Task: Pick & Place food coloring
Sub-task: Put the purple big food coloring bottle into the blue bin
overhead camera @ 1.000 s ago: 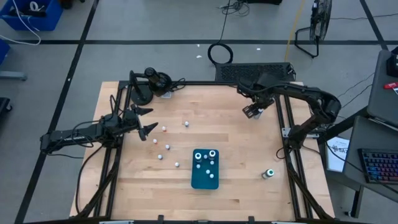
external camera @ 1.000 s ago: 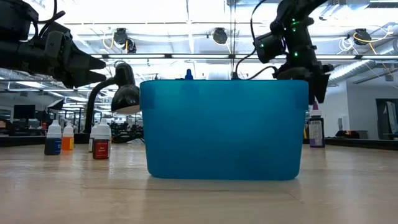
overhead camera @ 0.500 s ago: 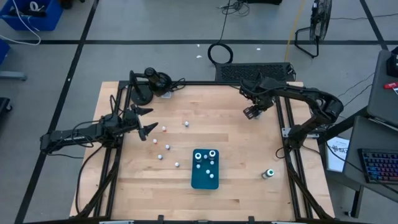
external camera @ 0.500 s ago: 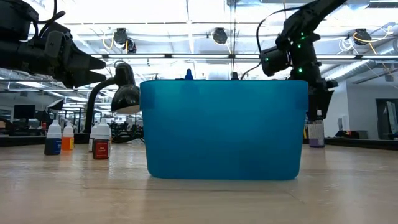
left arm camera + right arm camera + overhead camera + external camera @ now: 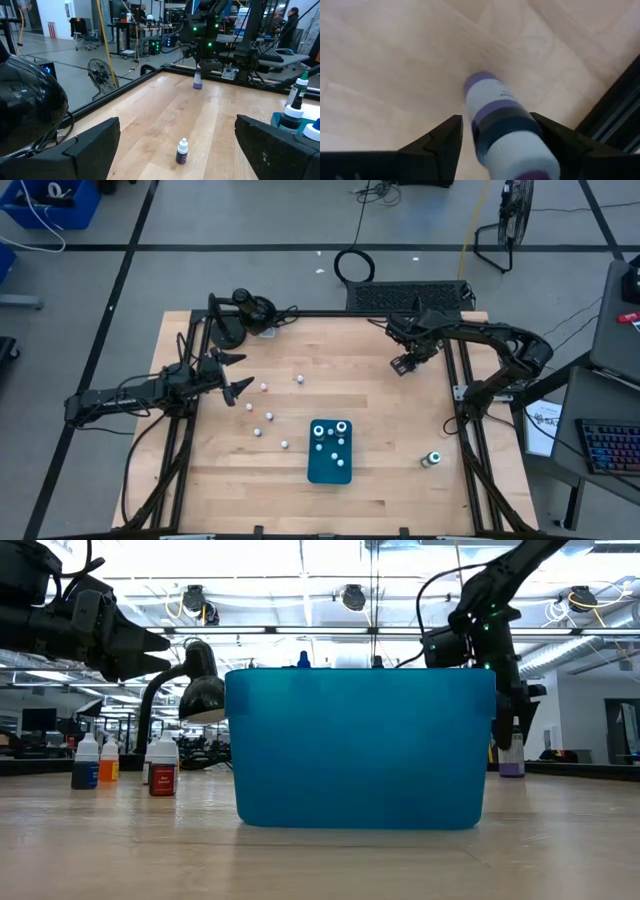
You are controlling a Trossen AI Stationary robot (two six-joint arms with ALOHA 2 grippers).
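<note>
The right gripper (image 5: 404,365) reaches down at the table's far edge — part open around a purple bottle (image 5: 502,122) — while the left gripper (image 5: 236,373) hovers, fingers spread.

Teal tray (image 5: 329,465): loose bottles (image 5: 264,417) crowd its left-rear side; open table (image 5: 390,420) on its right, one green-capped bottle (image 5: 433,459) there.

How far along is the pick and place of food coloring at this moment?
Done: several bottles already stand in the teal tray. In hand: nothing yet; the right gripper, at the table's far right corner, has its part-open fingers around a purple bottle. Left: loose bottles stand on the wood near the open left gripper, one more stands right of the tray.
</note>
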